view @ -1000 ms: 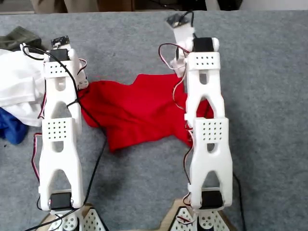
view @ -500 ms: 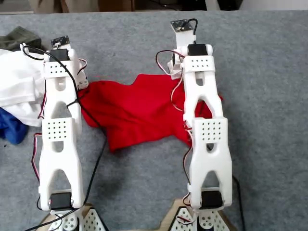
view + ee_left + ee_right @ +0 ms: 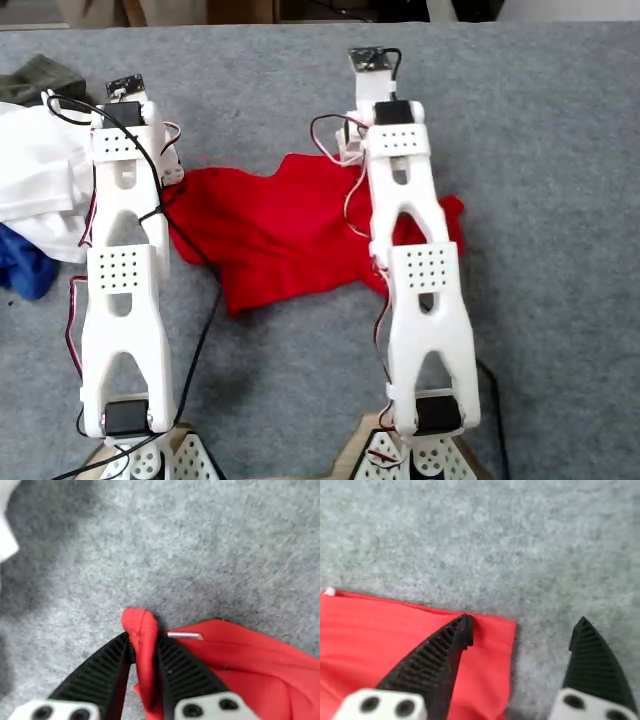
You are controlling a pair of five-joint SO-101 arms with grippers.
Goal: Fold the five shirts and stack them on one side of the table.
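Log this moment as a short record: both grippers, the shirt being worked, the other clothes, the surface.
Left gripper: shut on a bunched edge of the red cloth shirt
Right gripper: open, one finger over the red shirt's corner, the other over bare surface
Red shirt state: crumpled, unfolded, lying between the two arms
Other clothes: white garment, blue garment and dark green garment, heaped beside the left arm
Surface: grey felt-like table cover

Grey felt-covered table (image 3: 560,200), brown furniture (image 3: 240,10) beyond its far edge.
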